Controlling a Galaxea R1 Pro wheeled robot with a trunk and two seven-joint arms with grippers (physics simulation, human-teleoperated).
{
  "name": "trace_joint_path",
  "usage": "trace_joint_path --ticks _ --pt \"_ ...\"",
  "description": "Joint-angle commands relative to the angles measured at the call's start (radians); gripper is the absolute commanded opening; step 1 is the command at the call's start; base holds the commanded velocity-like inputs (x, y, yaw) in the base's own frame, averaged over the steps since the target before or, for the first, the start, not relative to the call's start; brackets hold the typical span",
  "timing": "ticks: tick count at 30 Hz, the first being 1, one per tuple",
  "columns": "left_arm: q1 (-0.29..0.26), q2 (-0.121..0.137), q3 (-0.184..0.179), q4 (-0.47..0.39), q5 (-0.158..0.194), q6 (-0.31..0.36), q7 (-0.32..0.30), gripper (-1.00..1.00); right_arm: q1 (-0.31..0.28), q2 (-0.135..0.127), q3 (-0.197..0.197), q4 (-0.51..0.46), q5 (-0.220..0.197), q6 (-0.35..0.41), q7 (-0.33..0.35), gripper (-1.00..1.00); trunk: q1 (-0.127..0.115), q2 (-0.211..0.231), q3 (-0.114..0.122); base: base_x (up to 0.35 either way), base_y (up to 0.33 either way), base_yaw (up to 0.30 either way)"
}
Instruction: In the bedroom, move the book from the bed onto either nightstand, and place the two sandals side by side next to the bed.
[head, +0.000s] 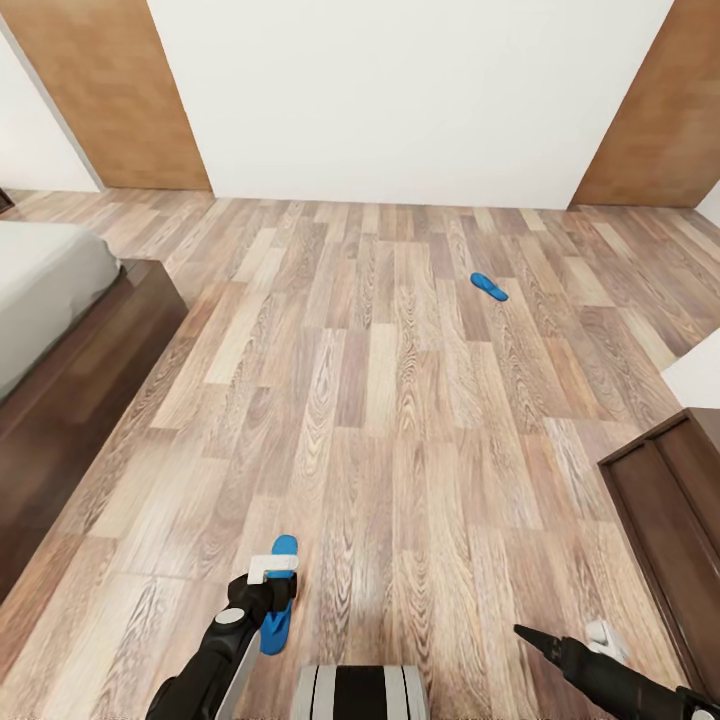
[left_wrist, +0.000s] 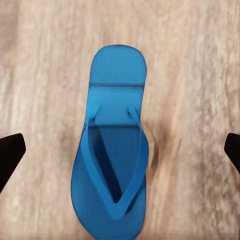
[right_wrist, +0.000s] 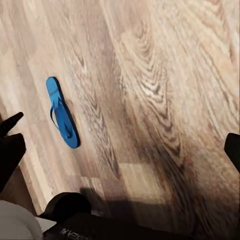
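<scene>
text: none legible | labels: none | blurred marks on robot part (unreadable)

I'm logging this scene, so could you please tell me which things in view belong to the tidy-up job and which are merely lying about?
Belonging to the job:
- bright blue flip-flop sandal under the left pincer
- second blue flip-flop sandal farther out on the floor
- low dark wooden bed with pale mattress

Just there:
- dark brown wooden cabinet at right
- brown wood-plank floor
</scene>
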Motion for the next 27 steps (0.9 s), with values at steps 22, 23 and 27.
trace_joint_path --ticks 22,23,27 --pt "0.000 0.000 -0.003 -0.002 0.000 0.006 0.006 1.00 0.000 -0.088 0.000 0.006 -0.045 0.009 0.274 1.00 0.010 -0.005 -0.086 0.000 0.000 0.000" --pt "0.000 0.000 -0.003 -0.002 0.000 0.006 0.006 1.00 0.000 -0.088 0.000 0.006 -0.045 0.009 0.274 1.00 0.010 -0.006 -0.090 0.000 0.000 0.000" --pt "0.000 0.000 -0.003 -0.002 0.000 0.006 0.007 1.00 0.000 -0.088 0.000 0.006 -0.045 0.009 0.274 1.00 0.012 -0.007 -0.105 0.000 0.000 0.000"
